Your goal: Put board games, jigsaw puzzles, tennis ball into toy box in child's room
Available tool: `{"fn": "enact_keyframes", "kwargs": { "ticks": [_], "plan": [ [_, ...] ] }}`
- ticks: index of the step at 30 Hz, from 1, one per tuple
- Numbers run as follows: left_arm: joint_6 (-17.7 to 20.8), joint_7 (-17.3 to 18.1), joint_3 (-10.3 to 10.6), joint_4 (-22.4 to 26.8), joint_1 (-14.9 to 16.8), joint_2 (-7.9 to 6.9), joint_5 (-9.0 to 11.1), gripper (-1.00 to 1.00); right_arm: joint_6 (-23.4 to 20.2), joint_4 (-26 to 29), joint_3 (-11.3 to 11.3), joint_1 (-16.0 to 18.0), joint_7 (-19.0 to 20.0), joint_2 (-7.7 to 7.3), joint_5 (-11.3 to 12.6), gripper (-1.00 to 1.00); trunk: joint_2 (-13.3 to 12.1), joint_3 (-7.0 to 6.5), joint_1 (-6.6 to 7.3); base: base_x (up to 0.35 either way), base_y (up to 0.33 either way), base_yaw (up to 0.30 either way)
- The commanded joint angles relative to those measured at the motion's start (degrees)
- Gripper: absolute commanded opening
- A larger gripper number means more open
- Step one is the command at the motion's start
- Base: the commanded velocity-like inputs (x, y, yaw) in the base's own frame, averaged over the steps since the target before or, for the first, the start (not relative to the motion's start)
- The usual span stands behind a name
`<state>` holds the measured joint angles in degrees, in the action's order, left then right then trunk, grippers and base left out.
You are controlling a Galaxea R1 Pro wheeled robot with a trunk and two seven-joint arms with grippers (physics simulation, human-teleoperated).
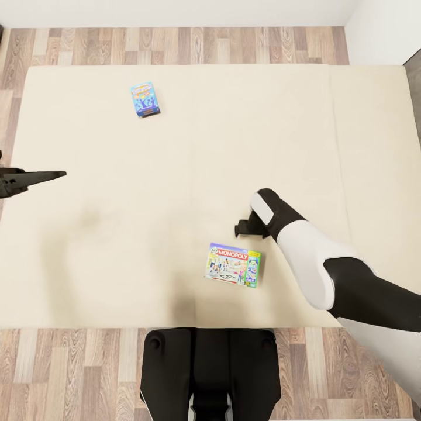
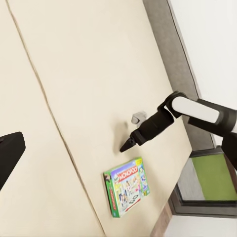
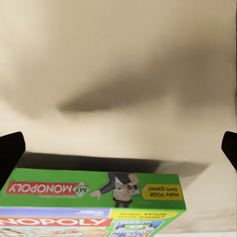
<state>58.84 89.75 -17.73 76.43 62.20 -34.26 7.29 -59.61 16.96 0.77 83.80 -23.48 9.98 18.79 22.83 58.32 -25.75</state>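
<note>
- The bed (image 1: 175,175) is seen from above in the head view: a plain cream mattress in two parts, with a wood-plank floor (image 1: 70,374) along its near and far edges.
- A white Monopoly box (image 1: 234,265) lies flat on the mattress close to the near edge, roughly midway along it. Its green side panel is readable in the right wrist view (image 3: 94,190).
- A small teal-blue game box (image 1: 145,99) lies flat toward the far edge of the bed, nearer the left corner, well apart from the Monopoly box.
- The right hand (image 1: 241,228) is held low over the mattress just beyond the Monopoly box, apart from it. In the right wrist view its two fingers (image 3: 11,150) are spread wide with nothing between them; the hand is released.
- The left hand (image 1: 49,175) is held over the left edge of the bed, well apart from both boxes. Whether it is released or clenched cannot be told.
</note>
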Motion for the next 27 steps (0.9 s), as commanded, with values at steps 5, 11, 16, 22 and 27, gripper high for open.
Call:
{"fn": "enact_keyframes", "kwargs": {
  "ticks": [5,11,16,22,27],
  "plan": [
    [0.5,0.2,0.0,-1.4,-0.2,-0.23,-0.1,1.0,-0.4,5.8,0.0,-2.7,-0.6,0.02,0.6,1.0,0.1,0.06,-0.04,0.0,0.0,0.0],
    [-0.5,0.2,-0.1,-5.1,-0.4,-0.77,-0.2,1.0,-0.4,7.9,0.1,-4.1,-0.6,0.02,0.6,1.0,0.1,0.06,-0.04,0.0,0.0,0.0],
    [-2.8,0.2,-0.1,-10.2,-0.5,-1.66,-0.2,1.0,-0.4,8.2,0.1,-4.4,-0.6,0.02,0.6,1.0,0.1,0.06,-0.04,0.0,0.0,0.0],
    [-5.8,0.2,-0.1,-16.5,-0.5,-3.63,-0.1,1.0,-0.4,8.4,0.2,-4.4,-0.5,0.02,0.6,1.0,0.1,0.06,-0.04,0.0,0.0,0.0],
    [-7.7,0.2,-0.1,-21.5,-0.5,-5.54,-0.1,1.0,-0.4,10.9,0.3,-4.4,-0.4,0.02,0.8,1.0,0.1,0.06,-0.04,0.0,0.0,0.0]
  ]
}}
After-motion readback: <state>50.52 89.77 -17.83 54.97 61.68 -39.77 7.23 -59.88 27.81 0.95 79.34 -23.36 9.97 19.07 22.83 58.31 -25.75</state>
